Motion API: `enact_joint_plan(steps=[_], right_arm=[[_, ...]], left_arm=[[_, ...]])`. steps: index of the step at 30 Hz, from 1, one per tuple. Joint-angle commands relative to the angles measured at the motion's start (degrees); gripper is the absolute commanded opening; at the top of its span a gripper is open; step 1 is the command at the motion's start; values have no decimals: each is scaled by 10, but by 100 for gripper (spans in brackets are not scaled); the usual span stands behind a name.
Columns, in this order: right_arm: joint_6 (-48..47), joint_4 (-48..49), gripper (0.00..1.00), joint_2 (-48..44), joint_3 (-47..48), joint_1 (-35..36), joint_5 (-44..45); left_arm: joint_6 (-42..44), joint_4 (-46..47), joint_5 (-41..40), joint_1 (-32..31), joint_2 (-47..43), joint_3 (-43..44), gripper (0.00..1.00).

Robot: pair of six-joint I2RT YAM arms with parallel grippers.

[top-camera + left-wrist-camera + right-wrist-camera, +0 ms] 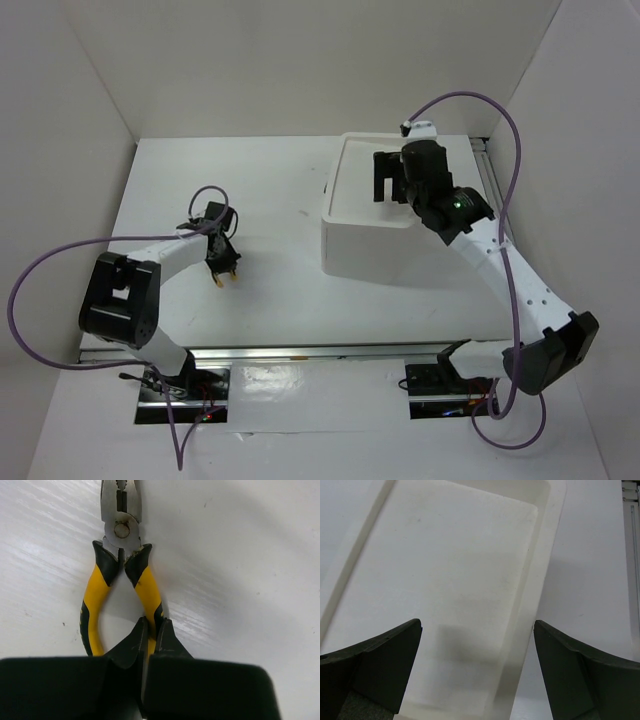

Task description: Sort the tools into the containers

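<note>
Two yellow-black handles flare from steel-headed pliers (142, 582).

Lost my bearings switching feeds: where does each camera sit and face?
Top: above, behind the bases, facing down at the table; left arm and right arm show.
Left wrist: on the left arm, facing down past the left fingers, shut on the pliers.
Right wrist: on the right arm, facing down between open right fingers into the tray.
Shared: pliers in top and left wrist; tray in top and right wrist.
</note>
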Motion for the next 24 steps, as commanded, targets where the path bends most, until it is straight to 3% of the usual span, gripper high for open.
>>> enact_joint_plan(steps=[1, 5, 7, 10, 12, 13, 19, 24], right_arm=[[3, 17, 100, -61, 34, 11, -14], [-17, 83, 100, -129, 10, 11, -18], [-17, 124, 100, -172, -15, 16, 27], [-12, 168, 100, -227, -54, 16, 77], [-12, 162, 100, -235, -59, 16, 86], [-6, 151, 100, -235, -52, 16, 91], [13, 102, 100, -215, -41, 16, 96], [6, 90, 100, -208, -41, 16, 107]], left_arm=[[4, -37, 4, -19, -21, -2, 0], [58, -3, 10, -85, -170, 47, 0], [97, 40, 49, -117, -231, 97, 0], [128, 83, 137, -151, -247, 189, 0], [139, 124, 185, -165, -218, 244, 0], [149, 133, 247, -175, -198, 304, 0], [138, 168, 340, -220, 22, 512, 0], [115, 177, 364, -233, 132, 565, 0]])
